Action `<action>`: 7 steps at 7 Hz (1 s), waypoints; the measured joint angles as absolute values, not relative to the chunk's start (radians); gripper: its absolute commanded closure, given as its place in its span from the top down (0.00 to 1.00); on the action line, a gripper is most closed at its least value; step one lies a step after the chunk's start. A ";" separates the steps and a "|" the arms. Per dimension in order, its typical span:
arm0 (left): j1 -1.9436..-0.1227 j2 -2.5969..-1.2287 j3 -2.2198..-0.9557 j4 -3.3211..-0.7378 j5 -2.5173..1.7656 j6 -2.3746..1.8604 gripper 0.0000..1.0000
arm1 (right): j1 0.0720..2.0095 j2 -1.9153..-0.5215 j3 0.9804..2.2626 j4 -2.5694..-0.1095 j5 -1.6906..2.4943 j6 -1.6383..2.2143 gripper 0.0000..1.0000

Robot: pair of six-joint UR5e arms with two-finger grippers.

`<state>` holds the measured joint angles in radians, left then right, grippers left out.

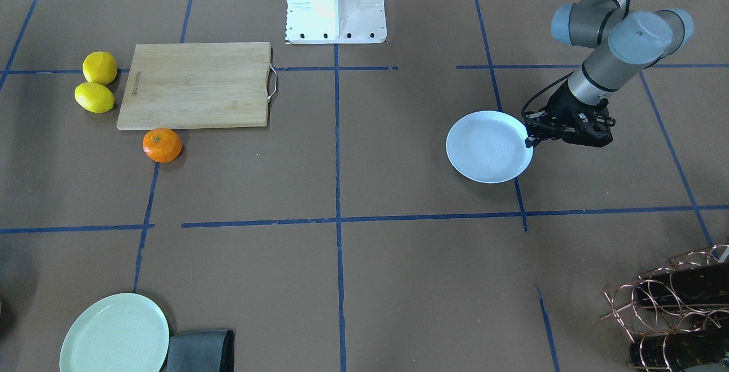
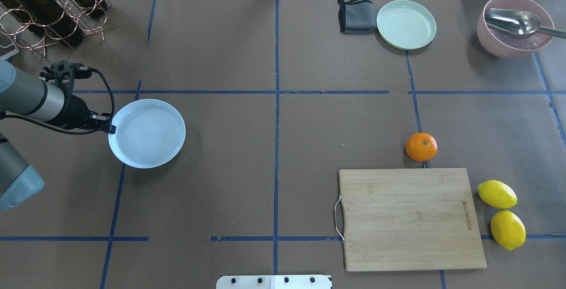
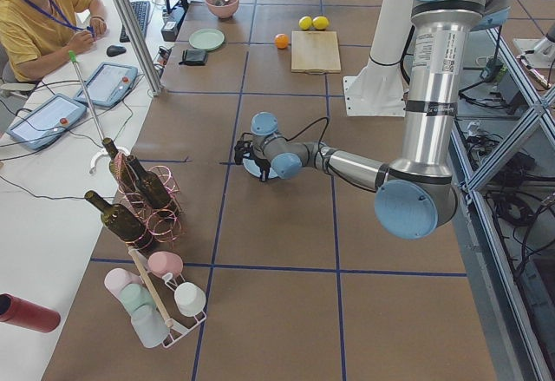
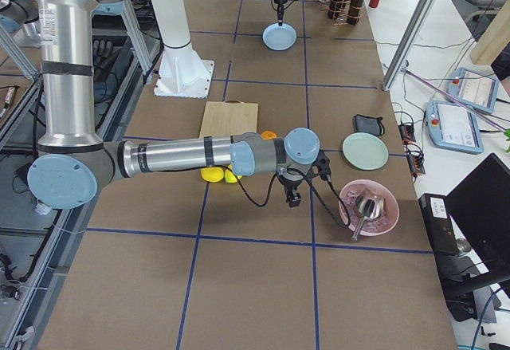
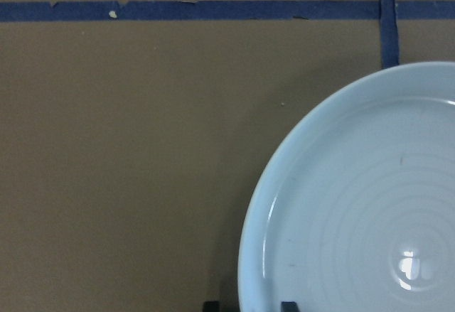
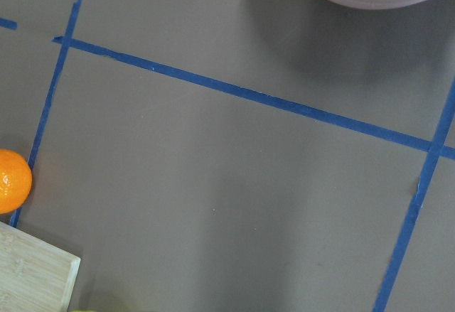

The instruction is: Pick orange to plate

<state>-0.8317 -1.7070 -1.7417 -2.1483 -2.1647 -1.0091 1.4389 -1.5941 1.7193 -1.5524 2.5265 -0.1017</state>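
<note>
Orange [image 1: 162,144] lies well apart from the plate [image 1: 488,150]

Front view: the orange sits far left, just beside the wooden cutting board's [image 1: 196,84] near edge, while my left gripper [image 1: 531,139] pinches the plate's right rim. Left wrist: both fingers [image 5: 288,305] straddle that rim. Right side view: my right gripper [image 4: 292,198] hovers near the orange; I cannot tell its grip. Right wrist: orange at the left edge.

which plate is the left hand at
The pale blue plate; the left hand is at its rim. The green plate sits far off beside the grey cloth.
</note>
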 measured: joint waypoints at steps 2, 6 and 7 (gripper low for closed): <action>-0.794 -1.881 -1.720 -2.146 -2.191 -1.215 0.00 | 1.439 -1.593 1.724 -1.552 2.530 -0.101 1.00; -0.579 -2.135 -1.549 -2.144 -2.042 -1.443 0.00 | 1.439 -1.598 1.729 -1.551 2.569 -0.101 1.00; -0.560 -2.148 -1.529 -2.145 -2.026 -1.446 0.00 | 1.439 -1.598 1.730 -1.551 2.572 -0.101 1.00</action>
